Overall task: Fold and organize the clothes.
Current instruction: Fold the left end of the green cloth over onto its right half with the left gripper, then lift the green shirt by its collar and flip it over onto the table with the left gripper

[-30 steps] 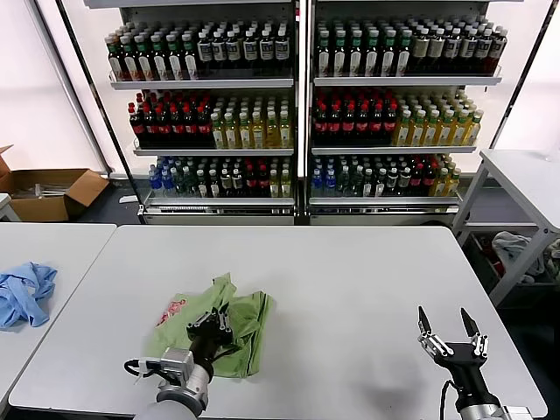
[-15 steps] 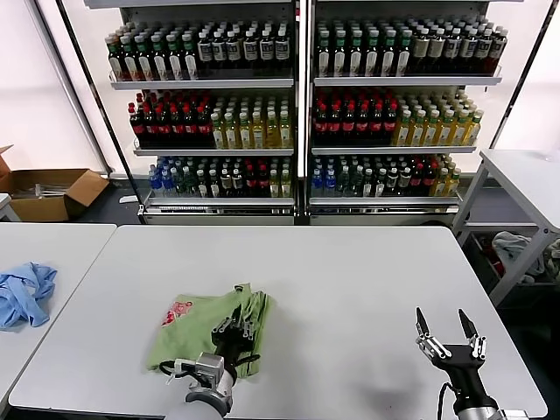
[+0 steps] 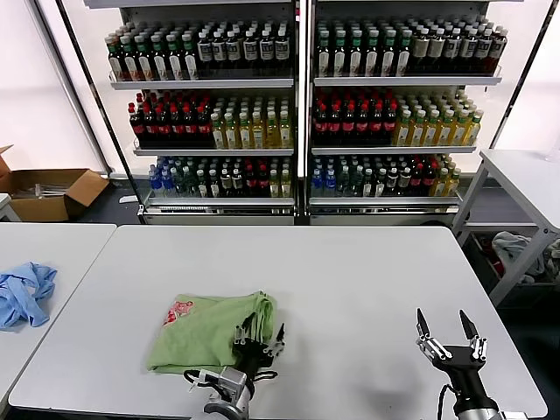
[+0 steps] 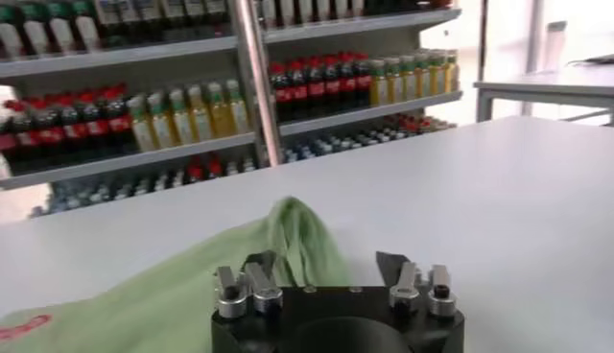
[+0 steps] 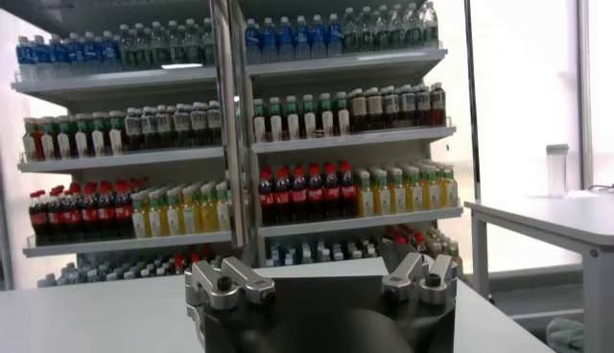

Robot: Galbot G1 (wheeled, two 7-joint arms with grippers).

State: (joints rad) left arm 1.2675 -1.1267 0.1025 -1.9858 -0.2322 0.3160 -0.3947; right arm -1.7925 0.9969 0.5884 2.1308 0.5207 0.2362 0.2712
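Left gripper [image 3: 259,334]: jaws spread and empty, low over the white table [image 3: 367,289], at the right-hand edge of the green T-shirt [image 3: 206,328]; in the left wrist view [image 4: 326,278] the cloth's folded edge shows between the open fingers.
Right gripper [image 3: 450,337]: jaws wide, holding nothing, parked above the table's near right part, well apart from the shirt.
T-shirt, location: near-left part of the table, lying flat as a rough folded rectangle, print patch [image 3: 178,311] at its left end.
T-shirt, orientation: long axis runs left to right across the table; the bunched, thicker fold edge faces right toward the left gripper.
Step in hand: release after a fold (judged, since the jaws stand open astride the cloth's edge).
Doing it well: lift straight off so no finger drags the top layer; check edges align before any further fold.
Blue garment [image 3: 24,293]: on the neighbouring table, far left.
Background: shelves of bottles [image 3: 297,105].
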